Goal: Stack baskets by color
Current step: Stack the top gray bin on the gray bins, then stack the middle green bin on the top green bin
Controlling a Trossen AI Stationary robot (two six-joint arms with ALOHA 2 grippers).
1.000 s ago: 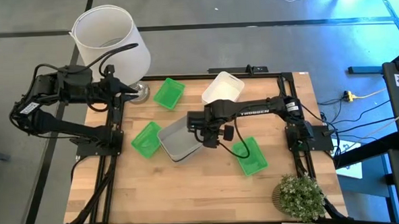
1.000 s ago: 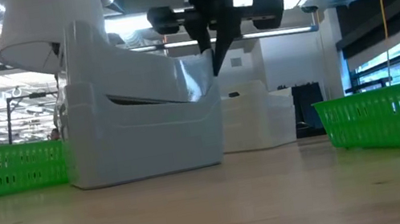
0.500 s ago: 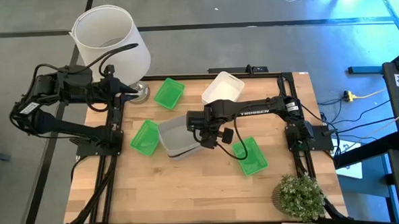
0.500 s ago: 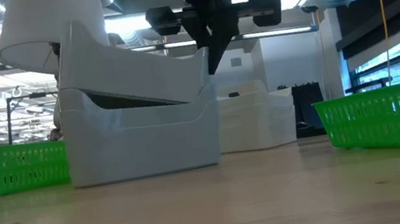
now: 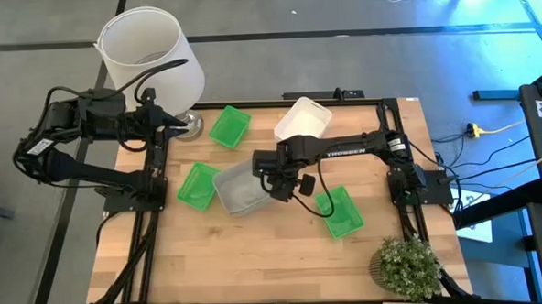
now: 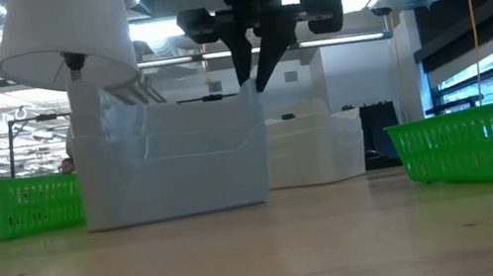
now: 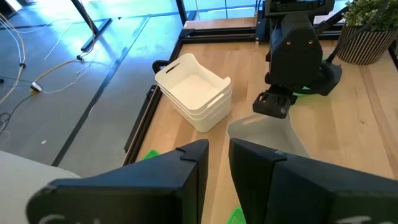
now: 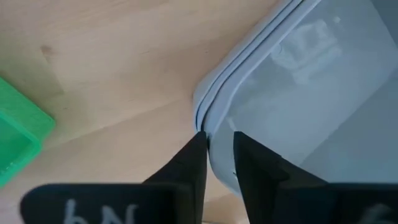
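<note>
High view: you have the grey baskets point(image 5: 239, 190) nested as one stack near the middle of the table point(image 5: 258, 272). The right gripper point(image 5: 279, 184) sits over that stack's edge on the side facing the plant point(image 5: 407, 266). One green basket point(image 5: 197, 187) touches the grey stack on the side away from the plant; a second green basket point(image 5: 230, 126) lies well beyond the stack toward the lampshade point(image 5: 149, 55); a third green basket point(image 5: 339, 211) lies between the stack and the plant. The white baskets point(image 5: 303, 119) stand stacked at the far edge. The left gripper point(image 5: 180, 127) waits beside the lampshade's base.

Low view: the right gripper's fingers point(image 6: 241, 67) are parted, straddling the grey stack's upper rim without squeezing it.

Left wrist view: the left fingers point(image 7: 193, 168) stand slightly apart, holding nothing; white baskets and right arm lie ahead.

Right wrist view: the fingertips point(image 8: 198, 163) flank the doubled grey rim, a narrow gap between them.
</note>
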